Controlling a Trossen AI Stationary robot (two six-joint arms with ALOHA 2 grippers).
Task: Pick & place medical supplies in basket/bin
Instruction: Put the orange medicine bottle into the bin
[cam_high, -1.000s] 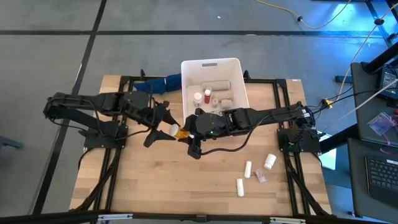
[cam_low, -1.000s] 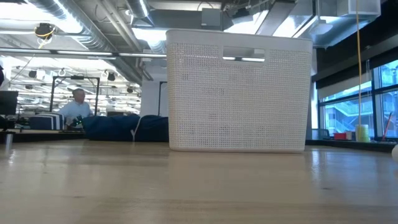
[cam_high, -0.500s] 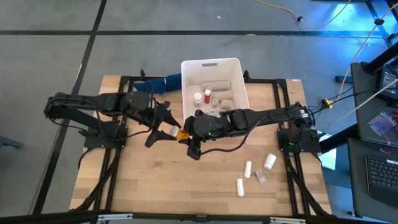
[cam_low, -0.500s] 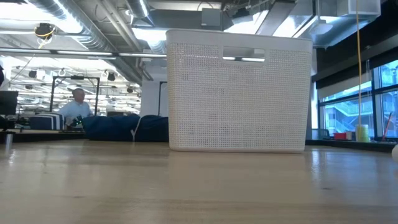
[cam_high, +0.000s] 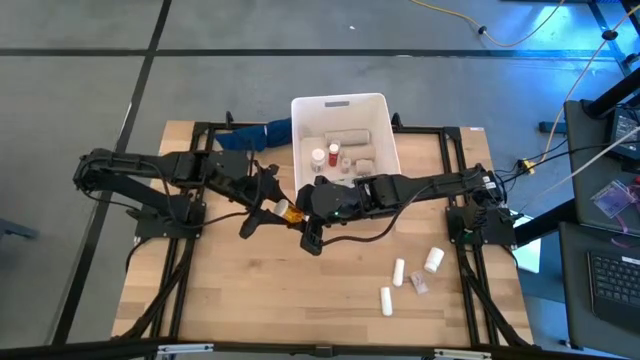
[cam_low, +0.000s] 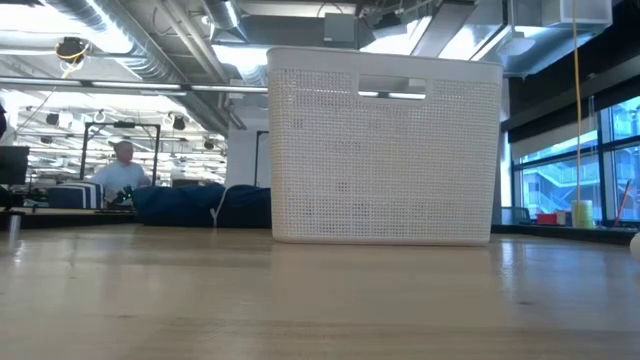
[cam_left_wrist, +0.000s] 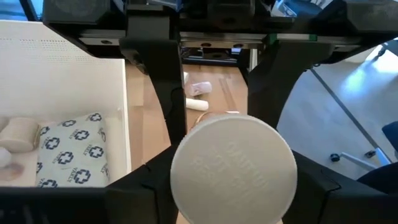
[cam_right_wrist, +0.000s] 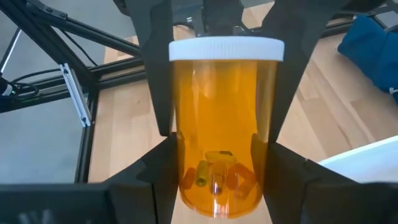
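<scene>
Near edge of the wooden surface (cam_high: 300, 300), right side: three white supplies lay loose, i.e. a white tube (cam_high: 386, 298), a second tube (cam_high: 398, 271) and a white pill bottle (cam_high: 433, 260), w/ a small grey blister pack (cam_high: 419, 285) among them, all well apart from both arms.

Mid-surface, just beside the near-left corner of the bin: both arms met over one orange pill bottle (cam_right_wrist: 217, 118). Right gripper (cam_high: 297, 214) had its fingers (cam_right_wrist: 158, 81) pinching the amber body on both sides; white cap pointed away from the right wrist camera, a few pills visible inside. Left gripper (cam_high: 268, 207) reached in from the other side; its fingers (cam_left_wrist: 155, 62) sat either side of the bottle's white cap (cam_left_wrist: 232, 169), which faced the left wrist camera and filled the gap between them. Bottle was held clear of the surface, outside the bin.

Farther back: white bin (cam_high: 338, 103) stood centred, holding beige rolls (cam_high: 345, 138), a red-capped bottle (cam_high: 333, 150), a white bottle (cam_high: 318, 157) and a pack printed w/ blue crosses (cam_left_wrist: 71, 155).

Far left of bin: dark blue cloth (cam_high: 255, 134), touching its wall.
</scene>
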